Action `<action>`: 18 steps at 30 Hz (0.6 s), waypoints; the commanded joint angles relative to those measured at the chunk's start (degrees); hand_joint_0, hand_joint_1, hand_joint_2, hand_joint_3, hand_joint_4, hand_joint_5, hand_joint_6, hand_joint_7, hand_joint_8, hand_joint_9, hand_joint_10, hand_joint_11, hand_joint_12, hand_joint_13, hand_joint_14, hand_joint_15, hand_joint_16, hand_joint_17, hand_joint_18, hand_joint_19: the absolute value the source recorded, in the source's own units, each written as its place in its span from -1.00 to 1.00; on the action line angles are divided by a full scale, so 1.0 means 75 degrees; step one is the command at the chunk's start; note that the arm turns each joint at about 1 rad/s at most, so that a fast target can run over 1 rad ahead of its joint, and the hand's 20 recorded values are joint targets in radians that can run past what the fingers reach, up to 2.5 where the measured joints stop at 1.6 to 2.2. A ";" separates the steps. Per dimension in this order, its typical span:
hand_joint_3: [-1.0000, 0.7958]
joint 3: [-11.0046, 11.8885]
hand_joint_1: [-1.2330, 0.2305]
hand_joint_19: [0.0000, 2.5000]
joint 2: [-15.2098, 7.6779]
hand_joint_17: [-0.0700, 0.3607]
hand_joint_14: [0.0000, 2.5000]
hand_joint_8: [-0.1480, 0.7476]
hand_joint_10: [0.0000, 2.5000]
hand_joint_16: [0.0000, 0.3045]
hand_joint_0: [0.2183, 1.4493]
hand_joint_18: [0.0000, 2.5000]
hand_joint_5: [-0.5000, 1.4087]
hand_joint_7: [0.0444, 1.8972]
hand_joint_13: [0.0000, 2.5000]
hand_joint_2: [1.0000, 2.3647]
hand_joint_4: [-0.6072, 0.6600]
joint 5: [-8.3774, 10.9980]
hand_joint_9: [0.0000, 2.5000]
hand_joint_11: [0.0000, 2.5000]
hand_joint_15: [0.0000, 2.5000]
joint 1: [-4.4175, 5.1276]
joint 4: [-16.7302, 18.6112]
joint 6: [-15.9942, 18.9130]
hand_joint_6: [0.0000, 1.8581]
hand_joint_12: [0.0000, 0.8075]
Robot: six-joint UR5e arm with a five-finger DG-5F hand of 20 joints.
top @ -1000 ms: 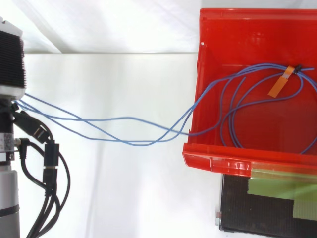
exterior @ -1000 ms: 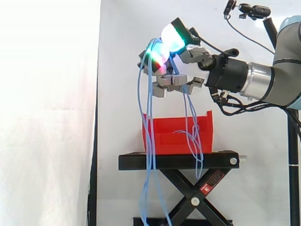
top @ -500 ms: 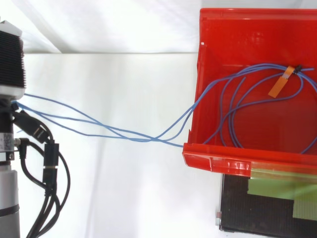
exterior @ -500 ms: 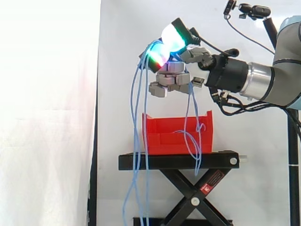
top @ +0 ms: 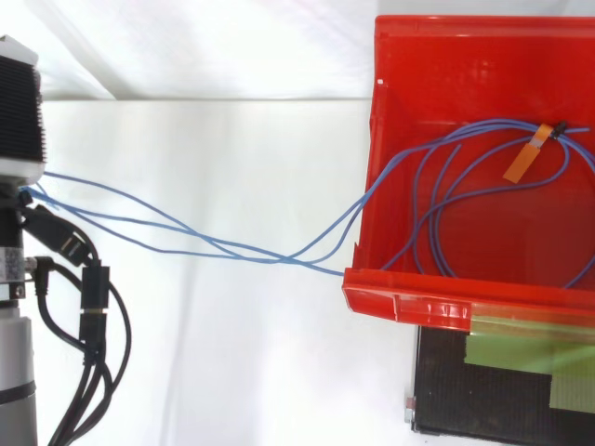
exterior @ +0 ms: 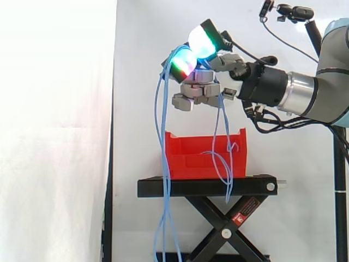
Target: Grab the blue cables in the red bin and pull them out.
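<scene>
The hand [exterior: 203, 87] hangs high above the red bin [exterior: 204, 154], its fingers curled round a bundle of blue cables [exterior: 162, 164]. Its glowing fingertips [exterior: 200, 42] point up and to the left. From the hand, several strands drop left of the bin, past the stand and down to the floor. Another strand [exterior: 223, 143] falls from the hand into the bin. In the top view, the cables [top: 214, 246] stretch from the arm's wrist [top: 19, 111] at the left over the red bin's rim [top: 409, 302]. They end in a coil [top: 465, 200] with an orange tag [top: 522, 163].
The bin stands on a black scissor stand [exterior: 207, 187] before the white curtain. A strip of green tape [top: 521, 353] lies on the stand's top beside the bin. A camera on a black pole [exterior: 294, 12] stands at the upper right, behind the arm.
The lower fingers have curled tighter round the cables and the hand has stayed at the same height. The hanging strands have swung left and gathered. In the top view, the strands have pulled a little straighter.
</scene>
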 commanded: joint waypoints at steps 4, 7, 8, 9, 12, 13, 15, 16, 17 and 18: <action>-1.00 -0.0003 -0.46 -0.04 0.0000 -0.21 -0.32 -0.24 -0.55 -0.71 -0.09 -0.21 0.44 -0.42 0.00 -1.00 0.25 -0.0221 0.01 0.16 0.04 -0.0010 0.0150 -0.0154 -0.46 -0.22; -1.00 -0.0003 -0.45 -0.04 0.0000 -0.20 -0.32 -0.24 -0.56 -0.70 -0.10 -0.22 0.45 -0.42 0.00 -1.00 0.25 -0.0256 0.02 0.16 0.04 -0.0010 0.0197 -0.0166 -0.47 -0.24; -1.00 0.0009 -0.44 -0.04 0.0000 -0.20 -0.32 -0.23 -0.56 -0.70 -0.11 -0.21 0.45 -0.42 0.00 -1.00 0.26 -0.0268 0.02 0.17 0.04 -0.0010 0.0208 -0.0166 -0.47 -0.23; -1.00 0.0009 -0.44 -0.04 0.0000 -0.20 -0.32 -0.24 -0.56 -0.70 -0.11 -0.21 0.45 -0.42 0.00 -1.00 0.26 -0.0268 0.02 0.17 0.04 -0.0010 0.0208 -0.0166 -0.48 -0.23; -1.00 -0.0003 -0.42 -0.04 0.0000 -0.19 -0.31 -0.23 -0.56 -0.69 -0.14 -0.21 0.45 -0.41 0.00 -1.00 0.27 -0.0279 0.02 0.16 0.03 -0.0010 0.0208 -0.0166 -0.49 -0.21; -1.00 0.0009 -0.41 -0.04 0.0000 -0.18 -0.31 -0.21 -0.56 -0.69 -0.14 -0.21 0.45 -0.41 0.00 -1.00 0.27 -0.0279 0.02 0.16 0.03 -0.0010 0.0208 -0.0166 -0.50 -0.21; -1.00 0.0009 -0.39 -0.05 0.0000 -0.17 -0.30 -0.20 -0.56 -0.69 -0.16 -0.21 0.46 -0.41 0.01 -1.00 0.28 -0.0291 0.02 0.16 0.02 -0.0010 0.0208 -0.0177 -0.52 -0.20; -1.00 0.0009 -0.38 -0.05 0.0000 -0.17 -0.30 -0.20 -0.56 -0.68 -0.17 -0.20 0.46 -0.40 0.01 -1.00 0.28 -0.0303 0.03 0.15 0.01 -0.0010 0.0208 -0.0177 -0.52 -0.20; -1.00 -0.0003 -0.38 -0.05 0.0000 -0.17 -0.30 -0.20 -0.56 -0.68 -0.17 -0.20 0.46 -0.40 0.01 -1.00 0.29 -0.0303 0.03 0.15 0.01 -0.0010 0.0208 -0.0189 -0.52 -0.20; -1.00 -0.0003 -0.37 -0.05 0.0000 -0.17 -0.30 -0.20 -0.56 -0.68 -0.19 -0.20 0.46 -0.41 0.01 -1.00 0.28 -0.0326 0.03 0.15 0.01 -0.0010 0.0208 -0.0212 -0.52 -0.19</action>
